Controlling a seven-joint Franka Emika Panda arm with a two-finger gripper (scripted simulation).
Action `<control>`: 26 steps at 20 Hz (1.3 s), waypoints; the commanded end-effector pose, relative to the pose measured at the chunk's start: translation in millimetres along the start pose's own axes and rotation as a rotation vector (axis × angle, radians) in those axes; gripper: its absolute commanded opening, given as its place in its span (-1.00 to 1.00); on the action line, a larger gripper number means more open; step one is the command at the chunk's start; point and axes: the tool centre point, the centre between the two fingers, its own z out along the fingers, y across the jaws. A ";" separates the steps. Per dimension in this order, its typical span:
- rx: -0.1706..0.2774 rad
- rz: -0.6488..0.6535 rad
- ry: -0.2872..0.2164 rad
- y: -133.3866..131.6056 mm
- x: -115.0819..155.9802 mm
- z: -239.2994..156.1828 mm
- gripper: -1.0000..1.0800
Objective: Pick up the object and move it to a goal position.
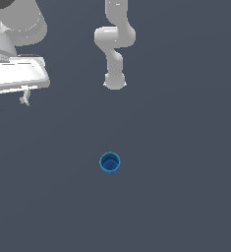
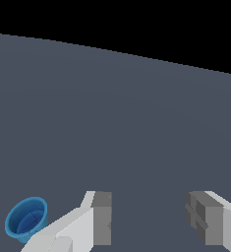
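Exterior view shows the blue cup (image 1: 110, 163) untouched at centre, the gripper (image 1: 9, 104) upper left, jaws apart and empty; grasp and carry remain.

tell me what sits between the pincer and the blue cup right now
Nothing: in the exterior view only bare grey floor separates the open pincer from the blue cup. The wrist view shows the cup beside one finger, outside the gap.

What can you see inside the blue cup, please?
The blue cup stands upright and apart from the open gripper. Its hollow shows only a darker-blue inner wall and floor, nothing in it. What lies under it is hidden.
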 end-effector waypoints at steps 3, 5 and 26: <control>0.109 -0.011 -0.028 -42.2 -55.4 84.9 0.23; 0.154 -0.019 -0.043 -65.5 -77.6 118.0 0.23; 0.352 -0.072 -0.109 -190.2 -168.5 235.7 0.23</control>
